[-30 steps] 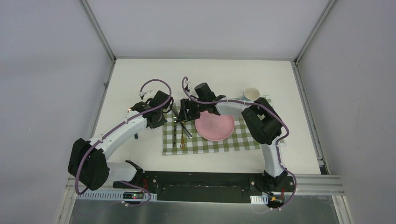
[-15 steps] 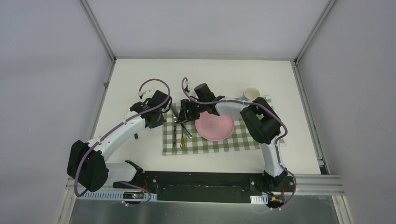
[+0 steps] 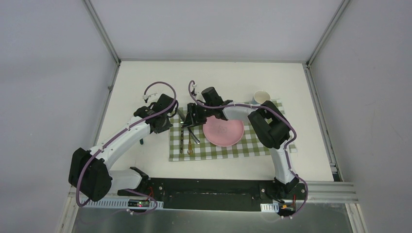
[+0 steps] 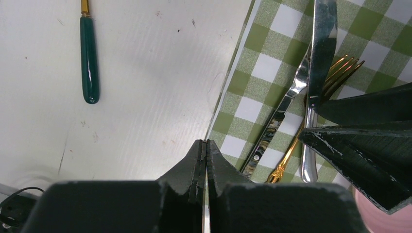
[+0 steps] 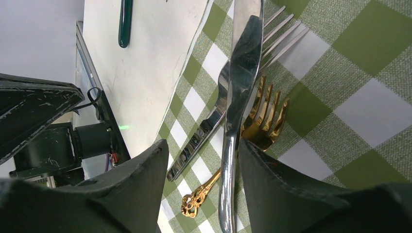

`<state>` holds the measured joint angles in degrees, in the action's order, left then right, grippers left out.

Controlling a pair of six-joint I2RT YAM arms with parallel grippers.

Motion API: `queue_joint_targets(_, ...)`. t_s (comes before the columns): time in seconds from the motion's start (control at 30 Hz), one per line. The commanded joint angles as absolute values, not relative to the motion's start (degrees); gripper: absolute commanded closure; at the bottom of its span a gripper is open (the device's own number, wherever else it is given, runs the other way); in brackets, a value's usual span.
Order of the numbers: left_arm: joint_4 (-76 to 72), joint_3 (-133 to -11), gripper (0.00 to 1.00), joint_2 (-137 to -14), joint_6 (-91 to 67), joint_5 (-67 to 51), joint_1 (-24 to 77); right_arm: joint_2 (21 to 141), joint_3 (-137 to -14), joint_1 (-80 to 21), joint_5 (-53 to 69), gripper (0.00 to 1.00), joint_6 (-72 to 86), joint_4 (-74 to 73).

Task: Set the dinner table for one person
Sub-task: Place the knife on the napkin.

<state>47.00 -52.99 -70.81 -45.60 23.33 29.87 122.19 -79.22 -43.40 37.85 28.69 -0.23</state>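
Observation:
The white dinner table [image 3: 228, 80] carries a green-and-white checked cloth [image 3: 252, 143] with a pink plate [image 3: 223, 132] on it. A silver knife [image 5: 240, 73], a gold fork [image 5: 265, 116] and a silver fork with a dark patterned handle [image 5: 204, 131] lie crossed on the cloth's left part. My right gripper [image 5: 203, 145] is open low over them, the knife's handle between its jaws, close to the right finger. My left gripper [image 4: 204, 145] is shut and empty at the cloth's left edge. A white cup [image 3: 262, 97] stands at the cloth's far right corner.
A green-handled utensil [image 4: 90, 63] lies on the bare table left of the cloth, also seen in the top view [image 3: 141, 141]. My two grippers [image 3: 167, 126] [image 3: 190, 121] are close together over the cloth's left side. Aluminium rails edge the table.
My left arm has stayed almost still beside the cutlery. My right gripper stays over the knife with hardly any movement.

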Motion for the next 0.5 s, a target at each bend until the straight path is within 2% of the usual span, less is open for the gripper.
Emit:
queue_joint_targets(0.0, 47.0, -53.8, 1.00, -68.9, -45.0, 22.8, 29.1, 123.5, -81.3, -43.7, 38.6, 0.41, 29.0, 1.8)
queue_joint_targets(0.47, 47.0, -53.3, 1.00, -68.4, -45.0, 22.8, 28.9, 124.5, -82.5, -43.8, 38.6, 0.41, 29.0, 0.8)
